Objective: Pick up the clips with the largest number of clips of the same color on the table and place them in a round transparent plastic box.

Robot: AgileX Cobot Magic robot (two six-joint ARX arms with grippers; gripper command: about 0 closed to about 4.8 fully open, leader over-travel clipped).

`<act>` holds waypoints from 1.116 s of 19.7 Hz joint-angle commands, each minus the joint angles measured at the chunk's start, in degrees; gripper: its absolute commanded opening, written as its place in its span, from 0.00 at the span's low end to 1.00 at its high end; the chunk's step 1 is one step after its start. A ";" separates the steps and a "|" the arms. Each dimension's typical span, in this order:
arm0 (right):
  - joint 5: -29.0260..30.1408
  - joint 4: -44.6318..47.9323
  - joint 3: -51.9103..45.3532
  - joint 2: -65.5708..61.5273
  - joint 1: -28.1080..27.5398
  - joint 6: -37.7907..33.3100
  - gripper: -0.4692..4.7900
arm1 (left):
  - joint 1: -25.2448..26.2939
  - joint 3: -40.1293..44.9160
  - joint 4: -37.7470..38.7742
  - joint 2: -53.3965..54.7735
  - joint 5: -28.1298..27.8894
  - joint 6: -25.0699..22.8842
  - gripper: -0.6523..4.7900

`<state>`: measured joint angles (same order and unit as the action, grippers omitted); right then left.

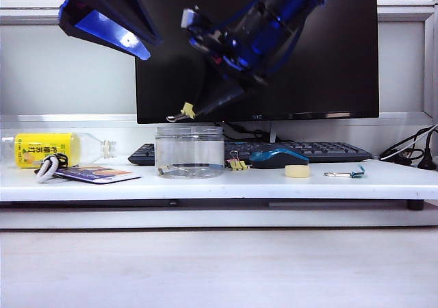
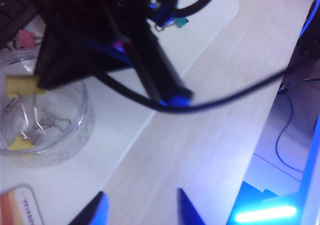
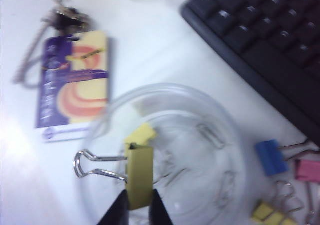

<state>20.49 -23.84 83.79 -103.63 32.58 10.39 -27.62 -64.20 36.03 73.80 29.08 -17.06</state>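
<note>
Clips, pale yellow: one (image 3: 140,177) hangs pinched by its body in the right gripper (image 3: 136,211), wire handles sticking out sideways, directly over the open mouth of the round transparent plastic box (image 1: 189,150). Exterior view puts that clip just above the rim, not yet inside.

Box stands on the white table (image 1: 383,178), in front of the keyboard (image 1: 321,149) and beside the blue mouse (image 1: 277,157). One yellow clip already lies on its floor (image 2: 22,142) (wire loops visible through the wall).

Still outside: a yellow clip (image 3: 270,212) on the table between box and mouse, next to a blue clip (image 3: 271,156) and a pink clip (image 3: 307,169). A teal clip (image 1: 349,174) lies well off to the right, near the tape roll (image 1: 297,171); neither belongs in the box.

Left gripper (image 2: 140,210) hovers above the table's front edge, jaws parted, nothing between them.

Judgement: past the midpoint. Remaining work looks like dropping the held clip, then fetching the yellow one by the mouse.
</note>
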 commanded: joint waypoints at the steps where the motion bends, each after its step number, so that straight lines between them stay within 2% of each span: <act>1: -1.46 2.80 0.28 -0.46 -0.13 -0.24 0.19 | -0.04 -0.15 0.33 -0.15 0.28 -0.11 0.47; 8: -1.51 3.56 0.28 -0.81 -0.26 0.04 0.19 | -0.04 -0.15 0.33 -0.15 0.28 -0.11 0.47; 10: -1.55 3.41 0.28 -1.07 -0.28 0.13 0.27 | -0.04 -0.15 0.33 -0.15 0.28 -0.11 0.47; 12: -1.53 3.30 0.28 -1.09 -0.37 0.15 0.27 | -0.04 -0.15 0.33 -0.15 0.28 -0.11 0.47; 14: -1.55 3.32 0.28 -1.09 -0.44 0.15 0.33 | -0.04 -0.15 0.35 -0.15 0.28 -0.09 0.47; 22: -4.07 2.91 0.31 -0.09 -5.22 -0.13 0.33 | -0.04 -0.15 1.33 -0.15 0.13 -0.11 0.47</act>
<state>16.45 -21.37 83.81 -104.38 27.66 10.59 -27.62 -64.20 37.45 73.80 29.06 -17.06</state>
